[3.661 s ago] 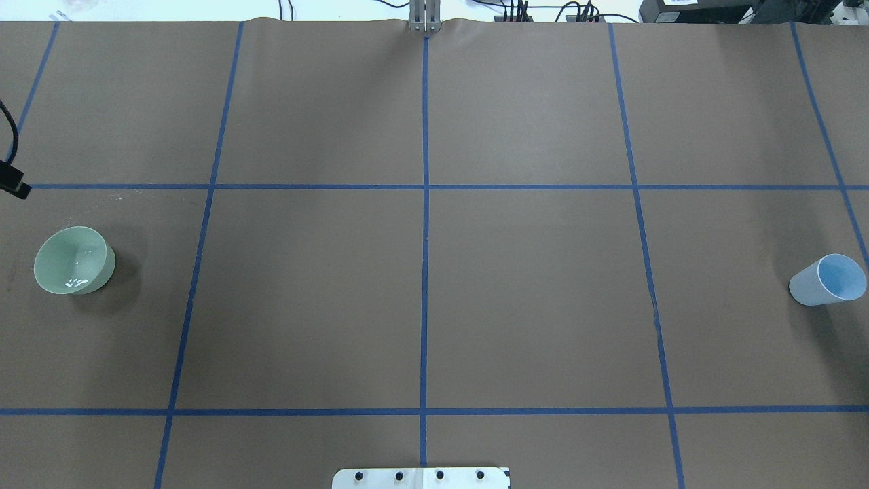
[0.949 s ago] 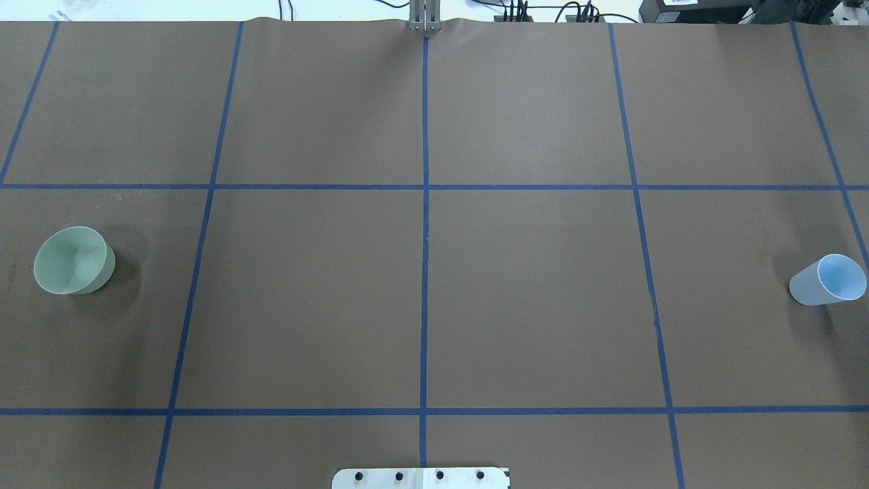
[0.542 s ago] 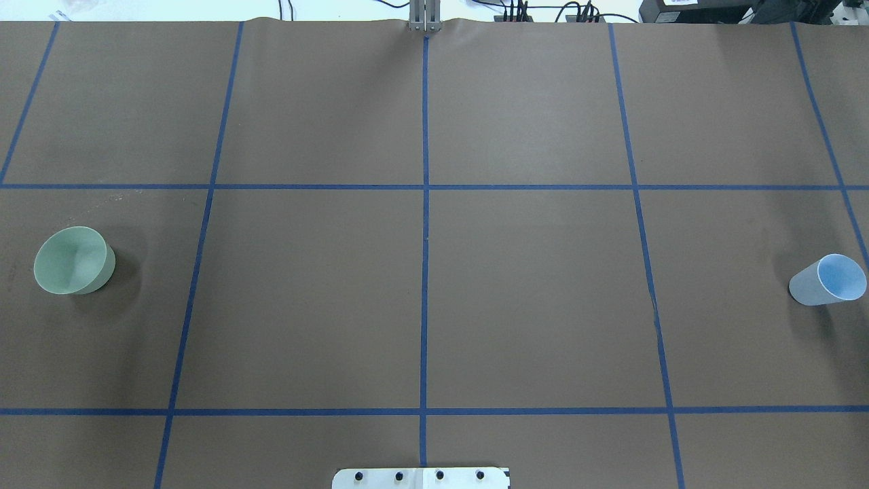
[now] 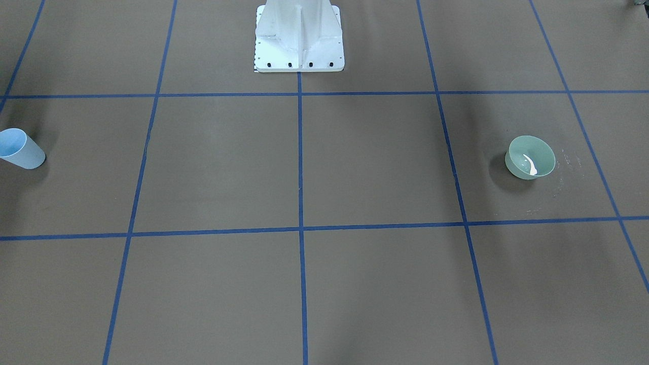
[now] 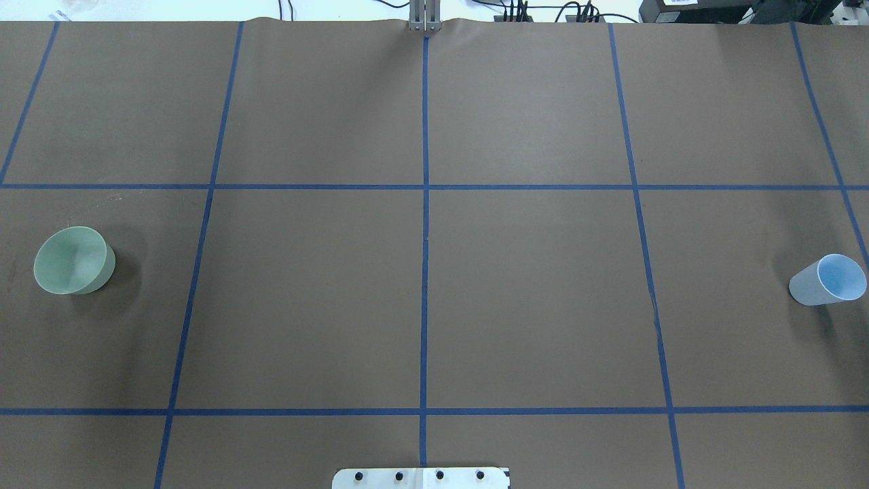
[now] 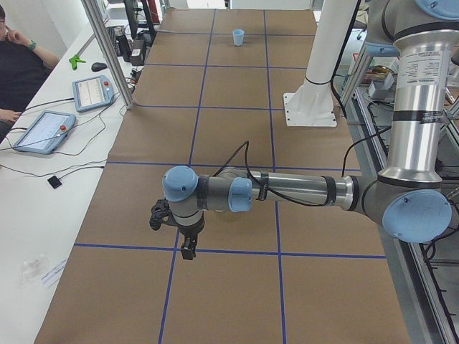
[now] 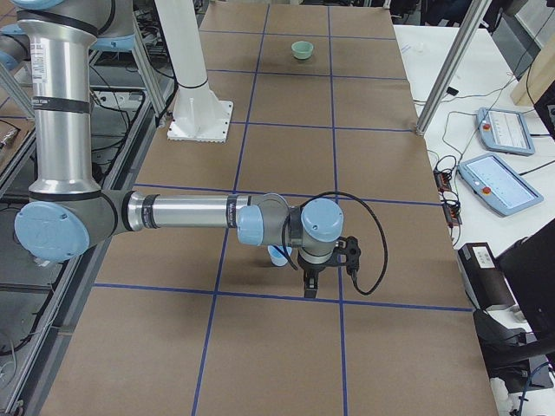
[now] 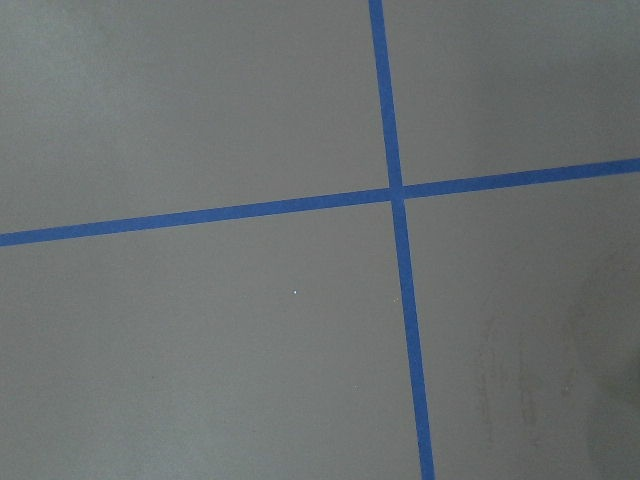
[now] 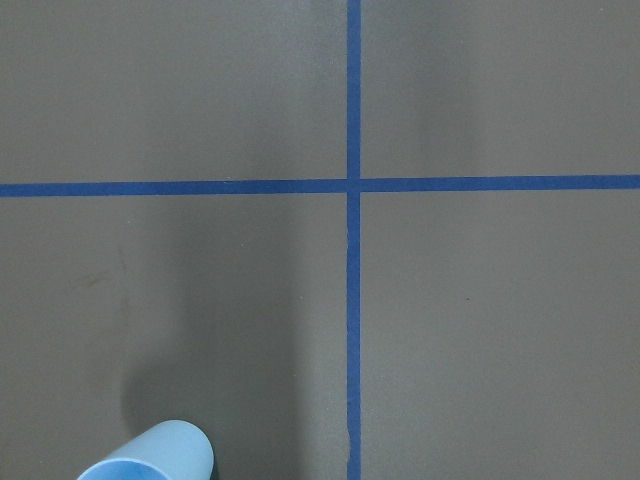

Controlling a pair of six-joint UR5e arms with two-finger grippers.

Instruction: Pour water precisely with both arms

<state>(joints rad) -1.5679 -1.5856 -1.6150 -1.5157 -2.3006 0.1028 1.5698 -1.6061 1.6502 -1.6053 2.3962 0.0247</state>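
A pale green bowl (image 5: 73, 261) stands at the table's left end and a light blue cup (image 5: 828, 280) at its right end. In the front-facing view the bowl (image 4: 530, 157) shows a white glint of light (image 4: 531, 166). My left gripper (image 6: 188, 251) shows only in the exterior left view, pointing down over the table; I cannot tell if it is open or shut. My right gripper (image 7: 310, 286) shows only in the exterior right view, pointing down beside the cup (image 7: 279, 254); its state is unclear too. The cup's rim (image 9: 150, 455) shows in the right wrist view.
The white pedestal base (image 4: 299, 38) stands at the robot's side of the table. Blue tape lines (image 5: 425, 238) grid the brown table cover. An operator (image 6: 18, 68) sits beside control tablets (image 6: 93, 92) on a white side table. Metal frame posts (image 6: 107, 50) stand there.
A black part of my left arm at the overhead view's left edge 3.7 s ago has left that view, and the glints in the bowl have gone. Both my grippers have moved; nothing in that view has changed since 0.9 s ago.
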